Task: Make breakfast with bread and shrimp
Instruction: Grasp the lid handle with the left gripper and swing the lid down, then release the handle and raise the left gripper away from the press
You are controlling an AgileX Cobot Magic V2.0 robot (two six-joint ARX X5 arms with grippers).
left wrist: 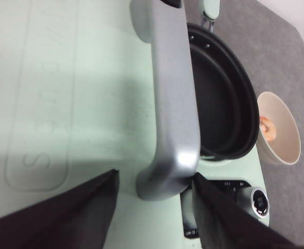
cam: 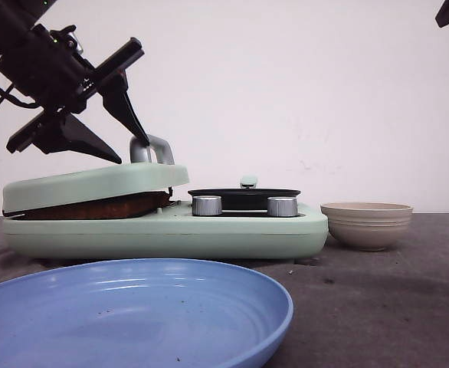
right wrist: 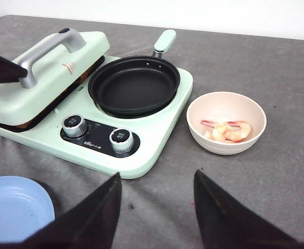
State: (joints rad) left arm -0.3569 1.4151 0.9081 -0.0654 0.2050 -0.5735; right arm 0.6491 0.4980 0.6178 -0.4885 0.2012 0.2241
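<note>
The mint-green press lid (cam: 94, 182) lies almost shut on the cooker (cam: 163, 234). A brown edge (cam: 94, 207) shows in the gap under it; I cannot tell whether it is the bread. My left gripper (cam: 135, 152) is open, its fingers on either side of the lid's silver handle (left wrist: 170, 88) at its end. Pink shrimp (right wrist: 227, 129) lie in a beige bowl (right wrist: 193, 111) to the right of the cooker. My right gripper (right wrist: 157, 179) is open and empty, held high above the table's near right side.
A black pan (right wrist: 134, 85) with a green handle sits on the cooker's right half, with two silver knobs (right wrist: 122, 137) in front of it. A blue plate (cam: 132, 307) lies at the front left. Grey cloth covers the table.
</note>
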